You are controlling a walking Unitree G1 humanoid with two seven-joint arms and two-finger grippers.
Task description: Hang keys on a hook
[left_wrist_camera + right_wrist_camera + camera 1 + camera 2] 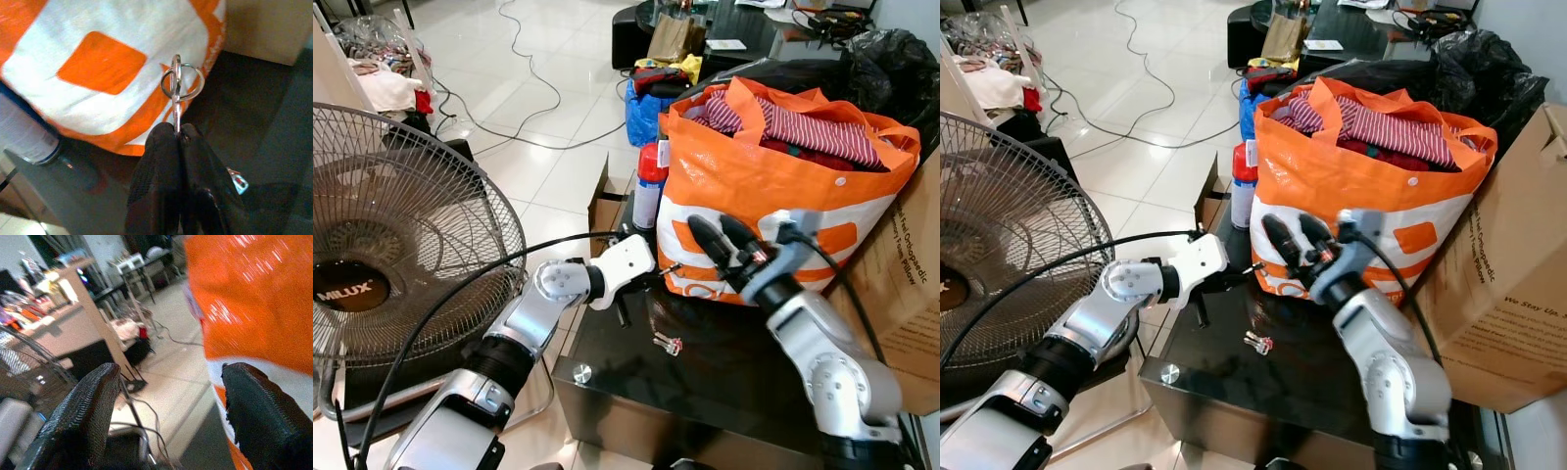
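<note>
Right now a small silver key ring with a metal clip [178, 87] is pinched between the closed black fingers of the left gripper [177, 133], held just before the orange-and-white woven bag of clothes [773, 186]. At about six o'clock from it, a second small bunch of keys [667, 343] lies on the glossy black table [724, 392]. At three o'clock, the right gripper [722, 240] hovers with fingers apart beside the bag.

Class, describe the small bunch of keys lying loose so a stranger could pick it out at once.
Find the big orange and white bag stuffed with clothes on the dark glossy table. In front of it, between the two arms, lies the small bunch of keys. It rests flat on the tabletop; the key ring is pinched in the left hand.
</note>
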